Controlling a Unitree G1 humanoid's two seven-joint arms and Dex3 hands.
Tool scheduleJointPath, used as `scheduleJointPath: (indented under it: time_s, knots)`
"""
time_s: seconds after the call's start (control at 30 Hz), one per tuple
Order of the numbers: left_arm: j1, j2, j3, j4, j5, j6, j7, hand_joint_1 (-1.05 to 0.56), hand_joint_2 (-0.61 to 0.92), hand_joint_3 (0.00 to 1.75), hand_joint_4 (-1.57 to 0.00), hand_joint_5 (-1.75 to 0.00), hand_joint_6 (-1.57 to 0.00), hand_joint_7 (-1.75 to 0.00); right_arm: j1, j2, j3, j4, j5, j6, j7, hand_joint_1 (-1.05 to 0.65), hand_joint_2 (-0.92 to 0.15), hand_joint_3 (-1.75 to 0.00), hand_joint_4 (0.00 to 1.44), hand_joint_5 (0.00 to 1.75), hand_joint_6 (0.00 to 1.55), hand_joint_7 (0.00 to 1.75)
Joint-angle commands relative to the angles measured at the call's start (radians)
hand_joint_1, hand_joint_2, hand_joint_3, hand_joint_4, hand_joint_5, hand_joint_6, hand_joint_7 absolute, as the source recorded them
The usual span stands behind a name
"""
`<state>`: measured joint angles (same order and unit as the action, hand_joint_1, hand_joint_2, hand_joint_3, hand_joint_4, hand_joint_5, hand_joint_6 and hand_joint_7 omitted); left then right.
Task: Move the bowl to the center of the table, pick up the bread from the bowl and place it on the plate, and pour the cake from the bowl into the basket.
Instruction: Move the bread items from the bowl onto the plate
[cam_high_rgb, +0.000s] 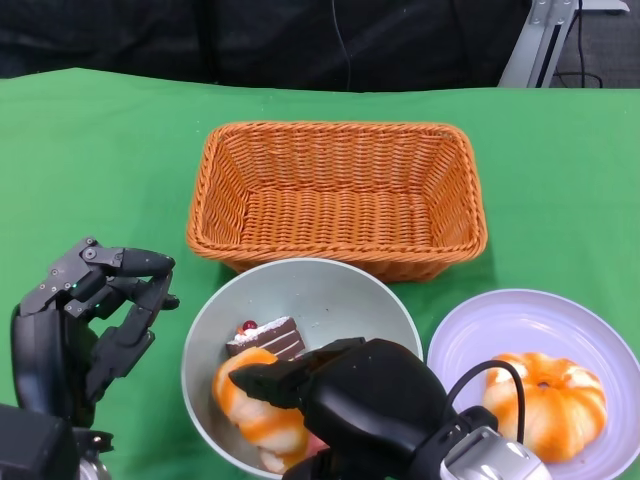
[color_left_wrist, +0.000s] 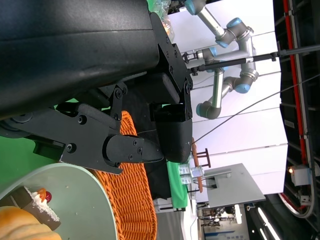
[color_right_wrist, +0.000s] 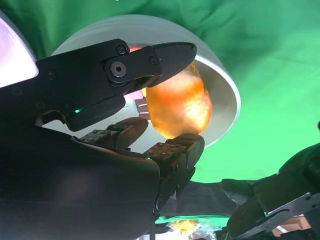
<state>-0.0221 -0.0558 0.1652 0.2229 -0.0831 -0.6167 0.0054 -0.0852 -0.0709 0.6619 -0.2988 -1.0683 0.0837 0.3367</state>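
Note:
The grey bowl (cam_high_rgb: 340, 295) sits in front of the wicker basket (cam_high_rgb: 335, 195). It holds a chocolate cake slice (cam_high_rgb: 268, 338) and an orange-and-white bread (cam_high_rgb: 262, 410). My right hand (cam_high_rgb: 370, 400) reaches into the bowl from the near side, fingers open around the bread. In the right wrist view one finger (color_right_wrist: 170, 55) is on one side of the bread (color_right_wrist: 180, 107) and others (color_right_wrist: 177, 147) are on the opposite side, with the bowl (color_right_wrist: 222, 85) behind. The bread still rests in the bowl. My left hand (cam_high_rgb: 90, 320) hovers left of the bowl, fingers closed and holding nothing. The white plate (cam_high_rgb: 530, 320) lies to the right.
A pumpkin-shaped bread (cam_high_rgb: 545, 400) lies on the plate. The basket is empty and nearly touches the bowl's far rim. Green cloth covers the table, with open room to the far left and far right of the basket. The left wrist view shows the bowl (color_left_wrist: 75, 200), cake (color_left_wrist: 40, 202) and basket (color_left_wrist: 132, 200).

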Motion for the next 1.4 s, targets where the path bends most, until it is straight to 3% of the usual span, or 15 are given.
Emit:
scheduleJointPath:
  time_s: [0.03,0.5,0.63,0.73,0.93,0.97,1.03,1.1,1.4]
  knots:
    - [-0.002,0.004,0.007,0.004,0.004,-0.006,0.018,-0.22,0.92,0.26,-0.76,-1.42,-0.83,-1.02,-0.016,-0.020,0.003,0.013,0.016,-0.006,0.021,-0.82,-0.92,-0.16,0.48,0.00,0.52,0.02]
    - [0.002,0.004,0.001,0.008,0.015,-0.016,0.023,-0.22,0.92,0.27,-0.75,-1.43,-0.81,-1.06,-0.045,-0.028,0.028,0.079,0.002,-0.006,0.002,-0.66,-0.92,-0.11,0.53,0.03,0.58,0.02]
    - [0.003,0.001,0.001,0.006,0.025,-0.017,0.034,-0.22,0.91,0.27,-0.76,-1.43,-0.82,-1.07,-0.050,-0.028,0.033,0.114,-0.001,-0.025,-0.055,-0.61,-0.92,-0.10,0.66,0.08,0.67,0.05]
    - [0.003,-0.003,-0.001,0.001,0.025,-0.013,0.037,-0.21,0.91,0.27,-0.77,-1.44,-0.82,-1.07,-0.051,-0.023,0.031,0.145,0.013,-0.041,-0.106,-0.55,-0.92,-0.08,0.83,0.11,0.77,0.06]
    - [0.004,0.001,-0.002,0.009,0.028,-0.023,0.034,-0.23,0.91,0.28,-0.76,-1.44,-0.81,-1.07,-0.066,-0.012,0.030,0.215,0.042,-0.073,-0.195,-0.43,-0.92,-0.05,1.05,0.19,0.83,0.04]
    - [0.004,0.002,-0.002,0.010,0.028,-0.024,0.033,-0.23,0.91,0.28,-0.76,-1.44,-0.81,-1.06,-0.069,-0.010,0.029,0.230,0.048,-0.079,-0.216,-0.40,-0.92,-0.04,1.06,0.24,0.85,0.05]
    - [0.004,0.002,-0.002,0.010,0.027,-0.023,0.032,-0.23,0.91,0.28,-0.76,-1.44,-0.81,-1.06,-0.073,-0.008,0.028,0.246,0.056,-0.087,-0.239,-0.35,-0.92,-0.03,0.85,0.75,0.93,0.04]
    - [0.004,0.002,-0.002,0.010,0.027,-0.023,0.032,-0.23,0.91,0.28,-0.76,-1.44,-0.81,-1.06,-0.078,-0.007,0.026,0.267,0.064,-0.098,-0.271,-0.31,-0.91,-0.01,0.77,0.99,0.97,0.05]
    - [0.006,0.008,-0.004,0.014,0.024,-0.025,0.023,-0.22,0.91,0.28,-0.77,-1.43,-0.82,-1.05,-0.085,0.001,0.020,0.334,0.106,-0.142,-0.379,-0.24,-0.90,0.00,0.69,1.29,1.07,0.08]
